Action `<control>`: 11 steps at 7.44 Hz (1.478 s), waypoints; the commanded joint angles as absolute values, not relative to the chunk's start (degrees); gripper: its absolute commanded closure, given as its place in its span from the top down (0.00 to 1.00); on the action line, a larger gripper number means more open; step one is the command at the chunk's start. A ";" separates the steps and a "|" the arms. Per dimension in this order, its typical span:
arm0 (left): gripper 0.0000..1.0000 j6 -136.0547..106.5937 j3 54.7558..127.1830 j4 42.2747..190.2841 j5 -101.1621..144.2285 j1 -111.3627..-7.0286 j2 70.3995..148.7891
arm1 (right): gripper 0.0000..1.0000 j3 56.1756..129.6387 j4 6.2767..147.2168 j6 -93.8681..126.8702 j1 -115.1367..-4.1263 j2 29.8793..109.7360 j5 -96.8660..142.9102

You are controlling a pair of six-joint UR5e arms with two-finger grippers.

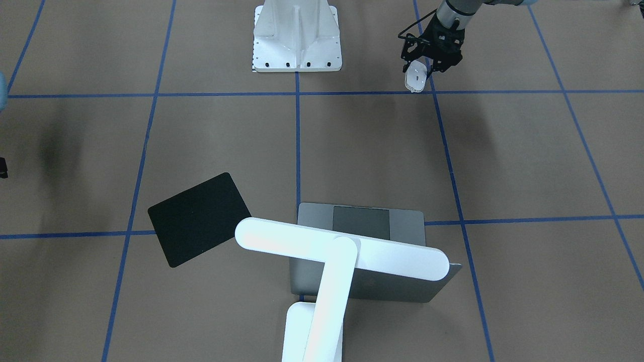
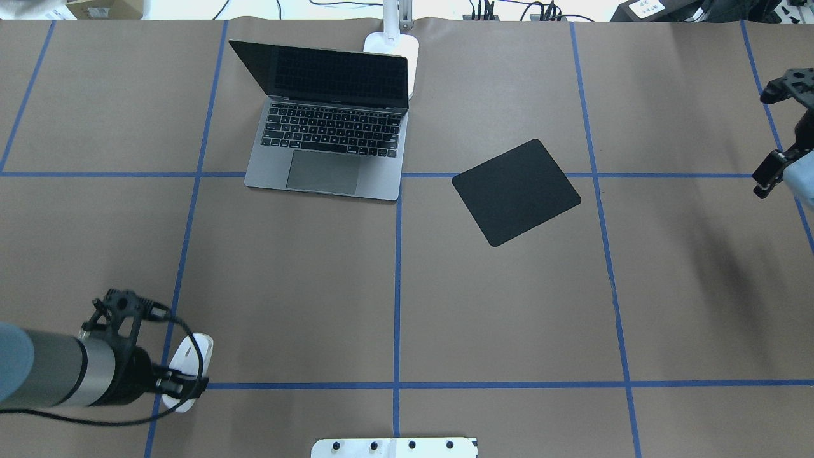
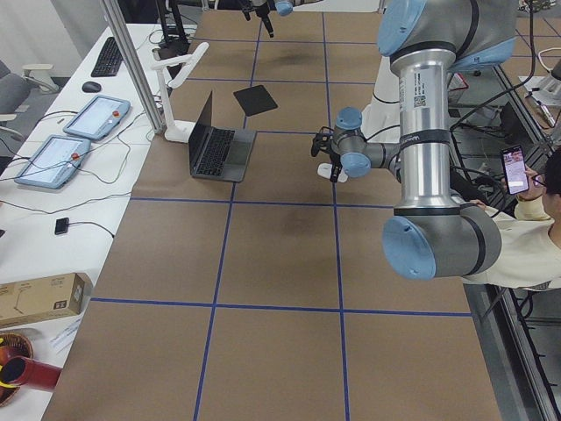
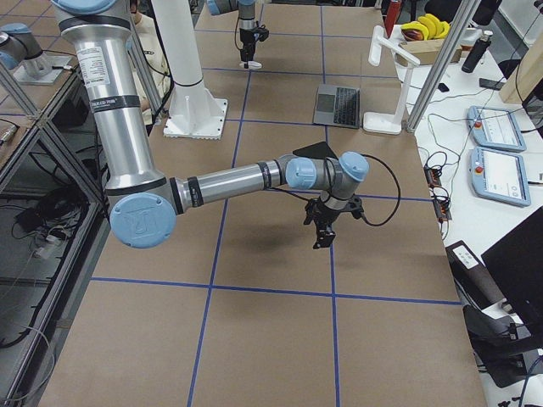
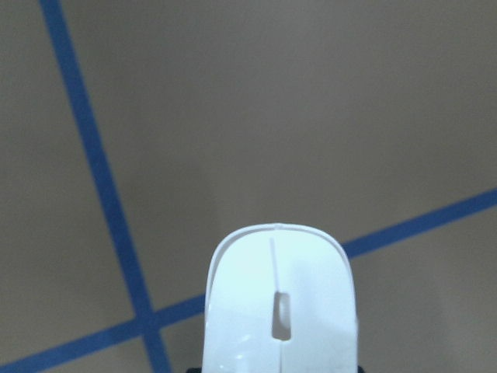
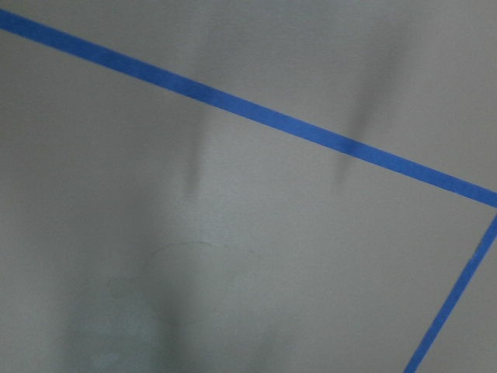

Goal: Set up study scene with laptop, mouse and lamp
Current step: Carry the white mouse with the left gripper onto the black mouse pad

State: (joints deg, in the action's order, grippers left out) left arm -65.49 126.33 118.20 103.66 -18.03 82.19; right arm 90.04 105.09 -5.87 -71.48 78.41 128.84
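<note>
Lamp [image 1: 342, 251] head stands closest, above the open laptop [image 2: 331, 137] at the far edge of the table [image 2: 509, 305]. Left gripper [image 2: 181, 378] pinches the mouse [image 2: 196, 351] on the robot's side, beside a blue tape crossing [image 5: 147, 320]. Right gripper [image 2: 774, 130] hangs with fingers spread, well apart from the black pad [image 2: 515, 191].

From behind my shoulders, the overhead camera looks forward and down across the brown paper-covered table [image 2: 509, 305], while the front-facing one stares steeply back at me from the far side; both take in the open space-grey metal laptop [image 2: 331, 140], the flat black rectangular pad [image 2: 516, 192] and my white ribbed metal pedestal [image 1: 297, 37]. Side cameras at either end look along the table from well back. My left wrist camera sits close over the small glossy white oval mouse [image 5: 311, 311]; my right wrist camera looks closely down on tabletop and blue tape lines [image 6: 256, 116].
</note>
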 commanded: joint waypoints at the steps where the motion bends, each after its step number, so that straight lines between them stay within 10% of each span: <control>1: 0.29 -67.31 126.48 109.31 106.61 -23.90 92.93 | 1.00 87.02 104.94 -9.75 -76.36 78.40 130.08; 6: 0.29 -75.31 114.82 91.76 104.60 -25.22 121.78 | 1.00 84.11 104.77 -14.24 -82.52 79.89 133.16; 11: 0.29 -85.59 85.05 102.01 96.00 -24.70 144.02 | 1.00 84.02 100.92 -12.92 -82.53 81.38 131.48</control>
